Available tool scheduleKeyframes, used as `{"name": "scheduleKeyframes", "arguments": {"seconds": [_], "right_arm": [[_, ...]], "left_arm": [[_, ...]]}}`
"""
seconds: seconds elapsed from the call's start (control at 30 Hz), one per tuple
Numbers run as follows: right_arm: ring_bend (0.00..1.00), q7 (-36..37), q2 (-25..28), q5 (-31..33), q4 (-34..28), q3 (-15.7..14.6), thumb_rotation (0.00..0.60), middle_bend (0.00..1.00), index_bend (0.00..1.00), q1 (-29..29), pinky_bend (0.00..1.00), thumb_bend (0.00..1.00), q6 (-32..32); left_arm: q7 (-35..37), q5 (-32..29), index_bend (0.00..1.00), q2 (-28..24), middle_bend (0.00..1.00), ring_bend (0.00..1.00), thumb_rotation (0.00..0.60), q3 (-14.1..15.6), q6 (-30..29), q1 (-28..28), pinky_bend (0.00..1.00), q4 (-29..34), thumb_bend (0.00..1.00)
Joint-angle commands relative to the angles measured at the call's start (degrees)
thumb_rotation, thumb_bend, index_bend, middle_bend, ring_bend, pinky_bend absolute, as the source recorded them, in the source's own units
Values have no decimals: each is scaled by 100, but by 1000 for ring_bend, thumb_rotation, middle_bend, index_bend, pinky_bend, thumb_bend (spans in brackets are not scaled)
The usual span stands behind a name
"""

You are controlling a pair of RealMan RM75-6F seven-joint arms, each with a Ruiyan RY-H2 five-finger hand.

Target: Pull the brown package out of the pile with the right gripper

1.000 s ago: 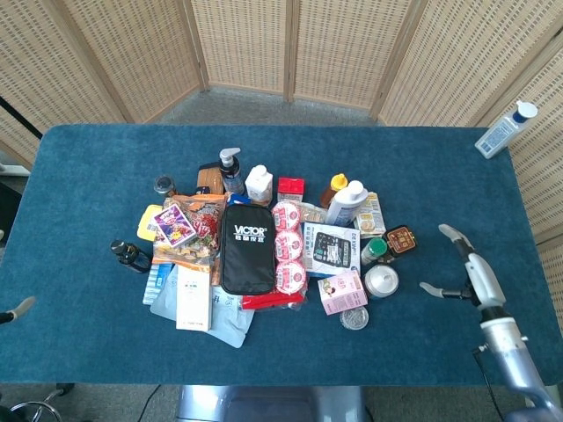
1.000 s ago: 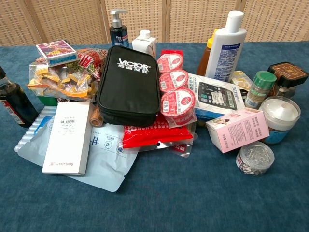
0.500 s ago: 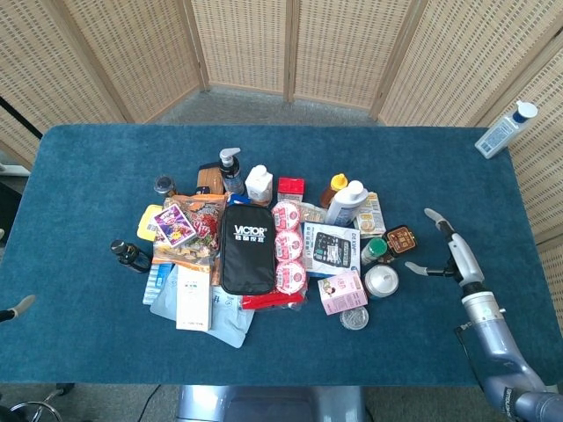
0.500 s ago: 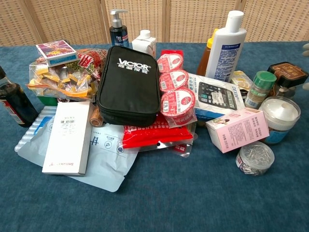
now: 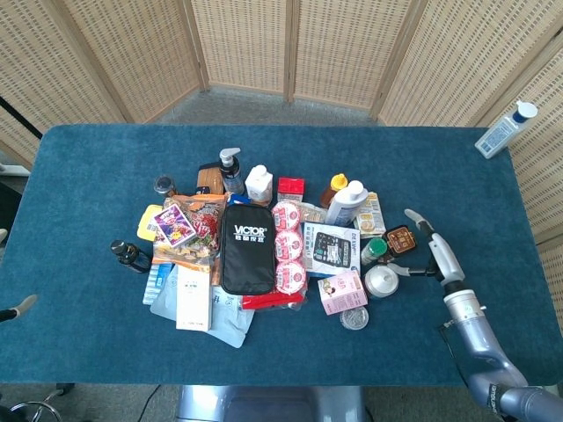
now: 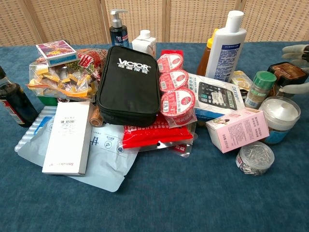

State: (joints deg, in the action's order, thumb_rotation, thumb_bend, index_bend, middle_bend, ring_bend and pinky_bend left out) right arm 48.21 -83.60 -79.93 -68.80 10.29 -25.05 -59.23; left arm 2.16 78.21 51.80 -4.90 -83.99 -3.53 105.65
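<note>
The brown package (image 5: 400,239), small, dark and with an orange label, lies at the right edge of the pile; the chest view shows the brown package (image 6: 288,72) behind a green-capped jar (image 6: 261,87). My right hand (image 5: 431,251) hovers just right of it with fingers spread and nothing in them. One finger reaches past the package's far side, the thumb points at the round tin (image 5: 382,281). Only the right hand's fingertips (image 6: 295,49) enter the chest view at the right edge. Of my left hand (image 5: 18,309) only a tip shows at the left edge.
The pile holds a black Victor case (image 5: 247,247), a white lotion bottle (image 5: 348,203), a pink box (image 5: 342,292), a calculator pack (image 5: 332,247) and a clear lidded dish (image 5: 354,317). A white bottle (image 5: 505,129) lies at the far right corner.
My right hand has moved left and away from me, from open table up to the brown package, and its fingertips have come into the chest view. The pile has not shifted.
</note>
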Motion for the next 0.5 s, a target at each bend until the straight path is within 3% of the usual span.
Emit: {"name": "scheduleKeyframes", "arguments": {"seconds": [0.03, 0.37, 0.43, 0.47, 0.5], "right_arm": [[0, -85, -75, 33, -19, 20, 600, 0, 0, -55, 0, 0, 37], [0, 64, -501, 183, 447, 11, 600, 0, 0, -84, 31, 0, 119], [42, 186, -573, 175, 555, 29, 600, 40, 9, -63, 185, 6, 48], [120, 256, -607, 161, 623, 34, 600, 119, 57, -51, 303, 40, 6], [177, 287, -627, 144, 676, 30, 600, 179, 100, -42, 359, 73, -23]], "left_arm": [[-3, 0, 0, 3, 0, 0, 600, -2, -10, 3, 0, 1, 0], [97, -54, 0, -29, 0, 0, 600, -20, -1, 16, 0, -32, 0], [104, -59, 0, -32, 0, 0, 600, -22, 3, 15, 0, -35, 0], [102, -60, 0, -33, 0, 0, 600, -24, -1, 16, 0, -34, 0], [99, -59, 0, -32, 0, 0, 600, -25, -4, 17, 0, -33, 0]]}}
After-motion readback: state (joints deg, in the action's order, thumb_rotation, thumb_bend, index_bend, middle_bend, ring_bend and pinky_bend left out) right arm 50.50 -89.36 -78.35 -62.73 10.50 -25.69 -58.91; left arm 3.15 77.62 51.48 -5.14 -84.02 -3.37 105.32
